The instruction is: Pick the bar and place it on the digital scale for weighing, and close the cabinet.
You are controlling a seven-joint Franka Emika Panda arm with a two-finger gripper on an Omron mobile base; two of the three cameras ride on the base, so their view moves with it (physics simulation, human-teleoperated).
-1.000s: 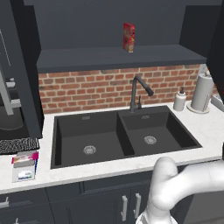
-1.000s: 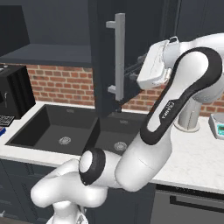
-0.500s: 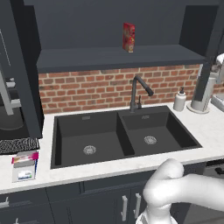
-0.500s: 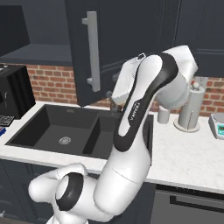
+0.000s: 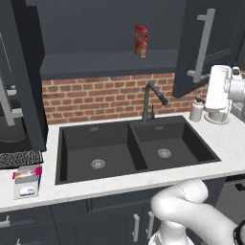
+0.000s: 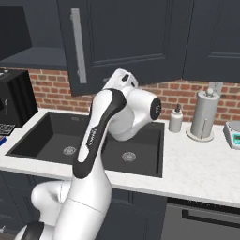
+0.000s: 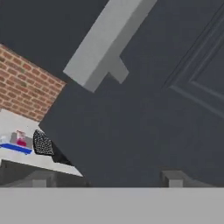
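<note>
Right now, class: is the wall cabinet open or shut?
Open: the wall cabinet shows its inner shelf, and its right door stands swung out.

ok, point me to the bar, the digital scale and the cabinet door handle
bar [image 5: 27, 172], left base view, its pink top face.
digital scale [image 5: 26, 188], left base view, white front under the bar.
cabinet door handle [image 6: 77, 46], right base view, middle of the silver bar.

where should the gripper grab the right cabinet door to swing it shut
Judging by its shape, the long vertical silver bar handle on the half-open cabinet door looks best: it stands off the panel on two posts, leaving room for fingers behind it. Come at the door's front face with the jaws spread sideways across the bar, near mid-height between the posts.
</note>
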